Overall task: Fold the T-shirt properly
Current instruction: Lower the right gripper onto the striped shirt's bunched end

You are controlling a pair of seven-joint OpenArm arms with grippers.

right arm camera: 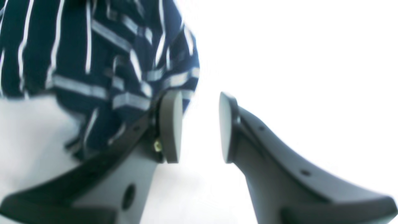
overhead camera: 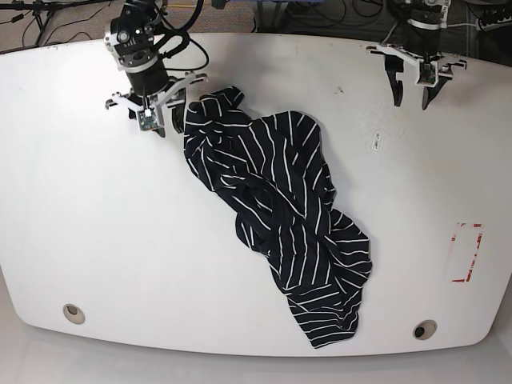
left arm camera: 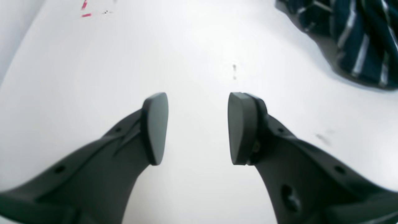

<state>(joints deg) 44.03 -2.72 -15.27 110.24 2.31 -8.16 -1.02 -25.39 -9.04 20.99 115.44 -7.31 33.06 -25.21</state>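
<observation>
Left claw (left arm camera: 197, 128) up above bare white table (overhead camera: 96, 240), jaws wide apart, nothing between them. Right claw (right arm camera: 199, 127) also parted, nothing pinched, one finger (right arm camera: 170, 126) right against the edge of the T-shirt (overhead camera: 280, 216). Can't tell if touching. Big white table under it all. Dark striped T-shirt lying crumpled in a long heap across the middle, running from beside the right claw down toward the near edge. Well apart from the left claw. Two round holes (overhead camera: 74, 312) near the front edge. Small red marks (overhead camera: 466, 252) off to one side.
</observation>
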